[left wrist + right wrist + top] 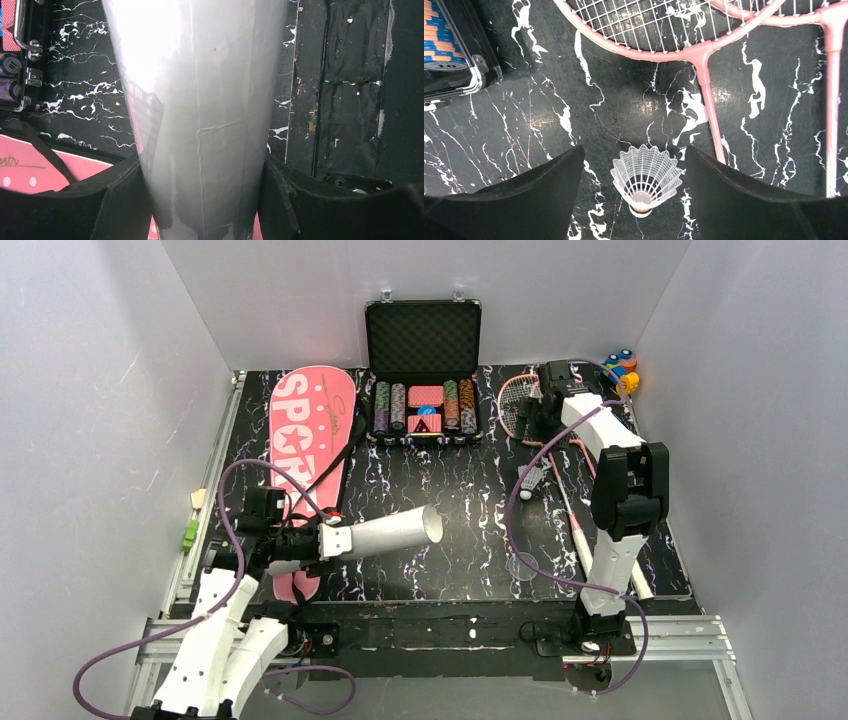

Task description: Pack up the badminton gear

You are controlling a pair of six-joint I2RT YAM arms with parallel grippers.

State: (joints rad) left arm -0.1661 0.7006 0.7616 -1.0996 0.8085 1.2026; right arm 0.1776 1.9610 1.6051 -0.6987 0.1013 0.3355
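Our left jaws pinch the tube (390, 532), held level over the near left corner of the tabletop (470, 560), mouth to the right. Our right jaws hang spread over a shuttlecock (646, 175) beside the rackets (704, 75), toward the right edge. Next, we think: descend, pinch it, carry it to the tube.

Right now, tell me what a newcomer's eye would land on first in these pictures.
The long white tube, clamped in the left jaws and jutting over the near-left of the table, grabs attention first. Next comes the pink SPORT cover lying along the far left, beside the open black case of poker chips at the back. On the right, a white shuttlecock sits between the open right jaws, near two pink rackets.
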